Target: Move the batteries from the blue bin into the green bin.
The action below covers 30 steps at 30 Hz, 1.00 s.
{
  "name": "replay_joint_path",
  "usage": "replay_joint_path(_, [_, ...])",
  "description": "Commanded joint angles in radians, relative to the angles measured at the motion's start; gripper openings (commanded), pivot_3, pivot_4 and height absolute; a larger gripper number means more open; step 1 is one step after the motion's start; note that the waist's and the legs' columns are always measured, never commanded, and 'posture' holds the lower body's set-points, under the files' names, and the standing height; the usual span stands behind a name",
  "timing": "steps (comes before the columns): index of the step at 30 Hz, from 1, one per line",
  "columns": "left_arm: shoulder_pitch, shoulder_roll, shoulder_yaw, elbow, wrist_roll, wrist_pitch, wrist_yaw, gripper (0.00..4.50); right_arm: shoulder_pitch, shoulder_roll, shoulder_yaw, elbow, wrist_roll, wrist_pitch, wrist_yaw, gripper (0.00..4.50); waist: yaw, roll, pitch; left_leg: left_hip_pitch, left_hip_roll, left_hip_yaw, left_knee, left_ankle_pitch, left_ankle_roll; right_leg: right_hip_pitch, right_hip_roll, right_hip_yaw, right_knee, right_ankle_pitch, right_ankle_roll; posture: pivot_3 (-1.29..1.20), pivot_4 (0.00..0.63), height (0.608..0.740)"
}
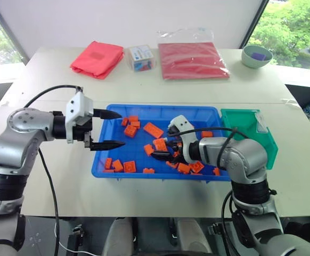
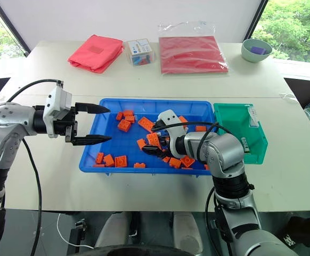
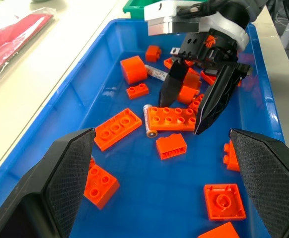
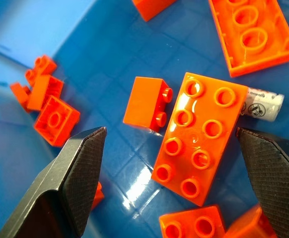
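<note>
Batteries (image 3: 149, 120) left among bricks (image 3: 178, 118) in blue bin (image 1: 104, 162); green bin (image 2: 261, 152) contents unclear. My right gripper (image 3: 196, 103) hangs spread over them, empty; left gripper (image 1: 108, 129) spread too.

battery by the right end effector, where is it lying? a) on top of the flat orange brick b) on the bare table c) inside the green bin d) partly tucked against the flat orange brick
d: the battery lies on the blue bin floor, one end hidden behind the flat orange brick.
</note>
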<state>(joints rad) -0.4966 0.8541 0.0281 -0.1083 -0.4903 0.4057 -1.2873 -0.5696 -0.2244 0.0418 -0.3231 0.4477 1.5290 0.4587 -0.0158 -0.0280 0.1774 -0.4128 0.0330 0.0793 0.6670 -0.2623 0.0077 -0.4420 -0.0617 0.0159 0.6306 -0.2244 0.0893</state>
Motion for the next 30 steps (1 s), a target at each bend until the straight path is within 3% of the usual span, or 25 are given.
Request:
replay_joint_path(1, [-0.025, 0.009, 0.019, -0.001, -0.001, -0.018, -0.005, 4.50, -0.016, 0.019, -0.031, 0.038, 0.021, -0.011, -0.002, 4.28, 0.000, 0.000, 0.000, 0.000, 0.000, 0.000, 0.000, 0.000, 0.000, 0.000, 0.000, 0.000, 0.000, 0.000, 0.000, 0.00, 0.150, 0.736])
replay_joint_path(4, [-0.030, 0.010, 0.018, 0.002, 0.001, -0.021, -0.006, 4.50, -0.005, 0.009, -0.018, 0.077, 0.012, -0.048, -0.007, 3.50, -0.002, 0.000, 0.000, 0.000, 0.000, 0.000, 0.000, 0.000, 0.000, 0.000, 0.000, 0.000, 0.000, 0.000, 0.000, 0.00, 0.150, 0.736])
replay_joint_path(8, [-0.031, 0.014, 0.023, 0.006, 0.003, -0.025, -0.007, 4.50, -0.002, -0.006, -0.004, 0.085, 0.019, -0.067, -0.004, 1.46, -0.003, 0.000, 0.000, 0.000, 0.000, 0.000, 0.000, 0.000, 0.000, 0.000, 0.000, 0.000, 0.000, 0.000, 0.000, 0.00, 0.150, 0.736])
replay_joint_path(10, [-0.031, 0.015, 0.025, 0.007, 0.003, -0.026, -0.008, 4.50, -0.007, -0.010, -0.008, 0.078, 0.031, -0.061, 0.001, 0.84, -0.003, 0.000, 0.000, 0.000, 0.000, 0.000, 0.000, 0.000, 0.000, 0.000, 0.000, 0.000, 0.000, 0.000, 0.000, 0.00, 0.150, 0.736])
replay_joint_path(14, [-0.031, 0.017, 0.027, 0.009, 0.005, -0.029, -0.009, 4.50, -0.032, 0.002, -0.019, 0.070, 0.053, -0.048, 0.003, 0.84, -0.003, 0.000, 0.000, 0.000, 0.000, 0.000, 0.000, 0.000, 0.000, 0.000, 0.000, 0.000, 0.000, 0.000, 0.000, 0.00, 0.150, 0.736])
replay_joint_path(20, [-0.034, 0.015, 0.020, 0.019, 0.013, -0.038, -0.015, 4.50, -0.162, 0.107, 0.024, 0.142, 0.080, -0.080, 0.014, 0.84, -0.008, 0.000, 0.000, 0.001, 0.001, -0.001, -0.001, 0.000, 0.000, -0.001, 0.001, 0.000, 0.000, 0.000, 0.000, 0.00, 0.150, 0.736])
replay_joint_path(23, [-0.048, 0.010, 0.012, 0.024, 0.016, -0.038, -0.015, 4.50, -0.231, 0.143, 0.165, 0.241, 0.025, -0.220, 0.046, 0.84, -0.007, 0.000, 0.000, 0.001, 0.001, 0.000, -0.001, 0.000, 0.000, 0.000, 0.001, 0.000, 0.000, 0.000, 0.000, 0.00, 0.150, 0.736])
replay_joint_path(26, [-0.054, 0.007, 0.008, 0.027, 0.020, -0.040, -0.016, 4.50, -0.273, 0.189, 0.221, 0.333, 0.004, -0.304, 0.065, 0.84, -0.008, 0.000, 0.000, 0.001, 0.001, 0.000, -0.001, 0.000, 0.000, 0.000, 0.001, 0.000, 0.000, 0.000, 0.000, 0.00, 0.150, 0.736])
replay_joint_path(30, [-0.054, 0.006, 0.011, 0.022, 0.018, -0.035, -0.017, 4.50, -0.305, 0.182, 0.306, 0.403, -0.061, -0.404, 0.085, 2.58, -0.004, 0.000, 0.000, 0.000, 0.001, 0.000, -0.001, 0.000, 0.000, 0.000, 0.001, 0.000, 0.000, 0.000, 0.000, 0.00, 0.150, 0.736])
